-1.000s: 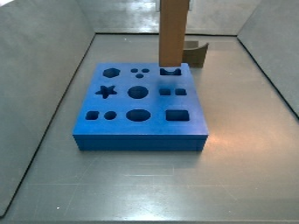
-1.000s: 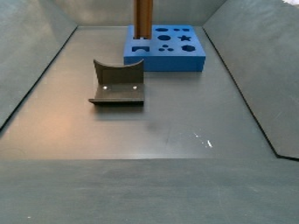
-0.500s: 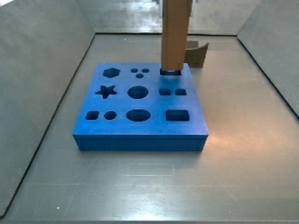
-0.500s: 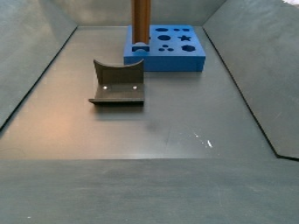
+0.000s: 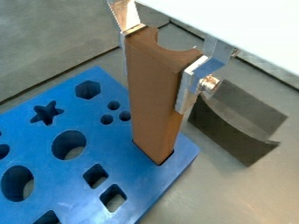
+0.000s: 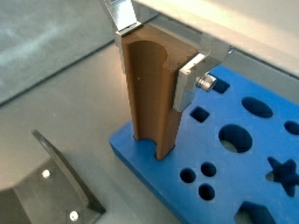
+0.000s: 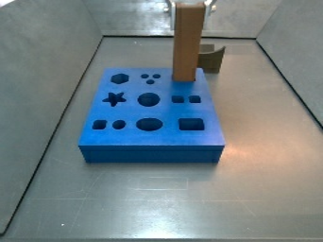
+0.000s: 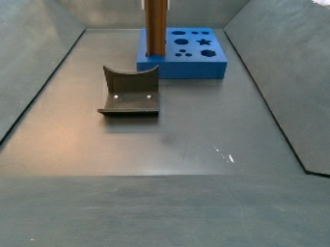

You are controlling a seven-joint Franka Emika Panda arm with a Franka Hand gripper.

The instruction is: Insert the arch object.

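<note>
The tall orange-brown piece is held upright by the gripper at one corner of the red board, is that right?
Not quite. The board is blue, not red, as both wrist views show. The rest holds: the gripper holds the tall orange-brown piece upright at one corner of the board.

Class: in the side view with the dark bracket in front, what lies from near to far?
Fixture → blue board. The pincer holds the arch object upright at the board's near left corner.
</note>
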